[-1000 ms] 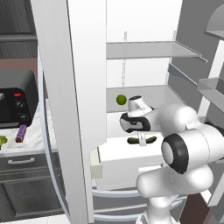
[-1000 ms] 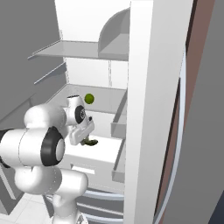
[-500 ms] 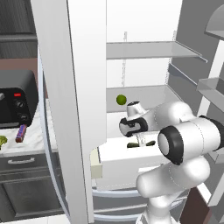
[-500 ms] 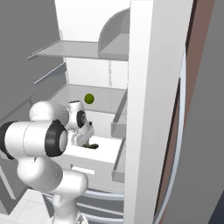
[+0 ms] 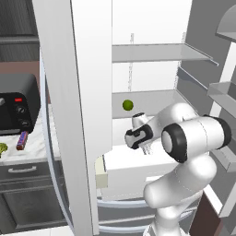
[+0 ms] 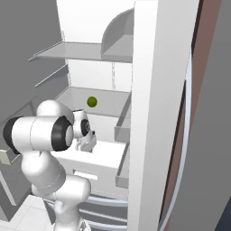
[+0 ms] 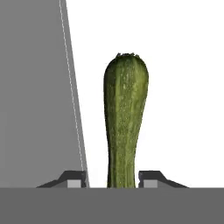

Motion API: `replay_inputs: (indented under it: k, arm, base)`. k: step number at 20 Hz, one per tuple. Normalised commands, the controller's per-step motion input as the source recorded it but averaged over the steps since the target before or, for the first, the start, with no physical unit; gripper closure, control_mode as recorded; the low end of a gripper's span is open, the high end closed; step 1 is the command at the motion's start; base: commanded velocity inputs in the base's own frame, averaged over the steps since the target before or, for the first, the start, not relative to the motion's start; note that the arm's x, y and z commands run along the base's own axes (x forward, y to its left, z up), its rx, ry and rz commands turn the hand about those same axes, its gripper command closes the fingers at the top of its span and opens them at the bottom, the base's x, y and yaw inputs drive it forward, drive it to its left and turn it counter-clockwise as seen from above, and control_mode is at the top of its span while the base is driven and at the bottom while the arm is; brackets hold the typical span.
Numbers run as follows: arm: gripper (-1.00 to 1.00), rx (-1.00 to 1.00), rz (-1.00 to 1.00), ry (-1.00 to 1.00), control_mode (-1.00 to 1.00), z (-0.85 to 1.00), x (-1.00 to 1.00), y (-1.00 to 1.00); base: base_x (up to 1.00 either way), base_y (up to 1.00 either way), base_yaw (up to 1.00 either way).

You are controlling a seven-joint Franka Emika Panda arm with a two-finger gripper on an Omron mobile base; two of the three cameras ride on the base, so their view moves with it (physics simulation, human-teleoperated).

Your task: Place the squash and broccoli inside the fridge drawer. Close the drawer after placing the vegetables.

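Observation:
The squash [image 7: 125, 113], dark olive-green and slender, lies on the white floor of the fridge drawer [image 5: 133, 174], its stalk end pointing away from the hand. My gripper [image 7: 112, 177] straddles its middle, open, with a small gap between each fingertip and the squash. In the base views the gripper [image 5: 146, 148] [image 6: 87, 145] reaches down into the pulled-out fridge drawer [image 6: 107, 155]. The broccoli [image 5: 2, 148] sits on the counter at the far left, well away from the arm.
A round green ball [image 5: 127, 105] [image 6: 92, 101] rests on the shelf just above the drawer. A purple bar [image 5: 21, 140] and a black toaster oven [image 5: 16, 103] stand on the left counter. The open fridge door [image 5: 73, 115] stands between counter and drawer.
The hand has sunk lower into the drawer with the squash. The fingers, open above the squash before, now stand on either side of it.

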Motion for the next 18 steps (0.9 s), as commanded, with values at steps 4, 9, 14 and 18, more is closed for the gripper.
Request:
replay_inputs:
  k: [4, 9, 14, 18]
  arm:
    - [-1.0, 0.0, 0.05, 0.0, -1.0, 0.0, -0.1, -0.01]
    - [-1.0, 0.0, 0.03, 0.0, -1.0, 0.11, -0.1, -0.03]
    - [-1.0, 0.0, 0.02, -0.1, -1.0, 0.44, 0.0, 0.0]
    - [-1.0, 0.0, 0.0, -0.1, -1.0, 0.52, 0.0, 0.0]
  base:
    - [0.0, 0.0, 0.0]
    - [0.0, 0.0, 0.0]
    - [0.0, 0.0, 0.0]
    - [0.0, 0.0, 0.0]
